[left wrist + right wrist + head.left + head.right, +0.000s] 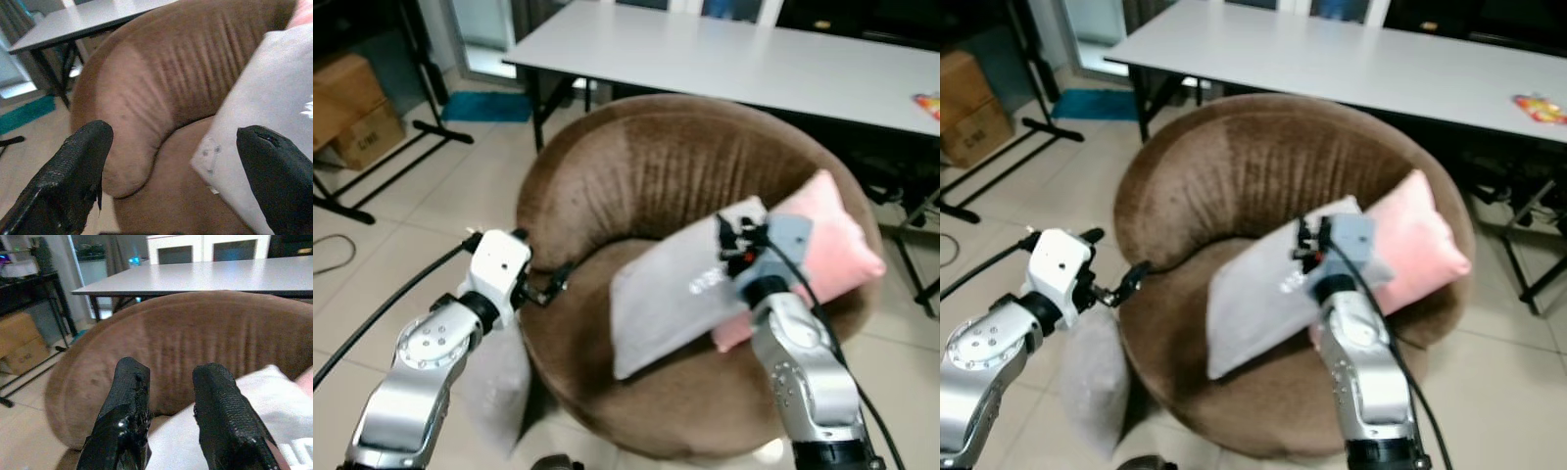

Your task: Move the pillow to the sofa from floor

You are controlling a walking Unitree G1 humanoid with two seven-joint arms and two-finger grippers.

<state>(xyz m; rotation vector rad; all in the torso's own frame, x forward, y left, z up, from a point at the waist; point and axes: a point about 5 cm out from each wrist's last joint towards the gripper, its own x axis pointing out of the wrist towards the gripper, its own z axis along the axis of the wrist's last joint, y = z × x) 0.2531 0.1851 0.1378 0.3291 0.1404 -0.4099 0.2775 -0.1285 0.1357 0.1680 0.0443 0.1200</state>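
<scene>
A grey pillow (671,299) lies tilted on the seat of the round brown sofa chair (656,157), leaning on a pink pillow (832,240) behind it. My right gripper (736,235) hovers at the grey pillow's upper edge; in the right wrist view its fingers (129,406) stand slightly apart with nothing between them, the pillow (274,406) just below. My left gripper (550,286) is open at the sofa's left rim, and its wrist view looks over the grey pillow's corner (254,127). Another pale grey cushion (499,387) rests on the floor beside the sofa, under my left arm.
A long white table (754,59) stands right behind the sofa. Cardboard boxes (352,108) and a black stand's legs (401,147) occupy the left floor, with a teal mat (489,106) beyond. A black cable (333,255) lies on the tiles.
</scene>
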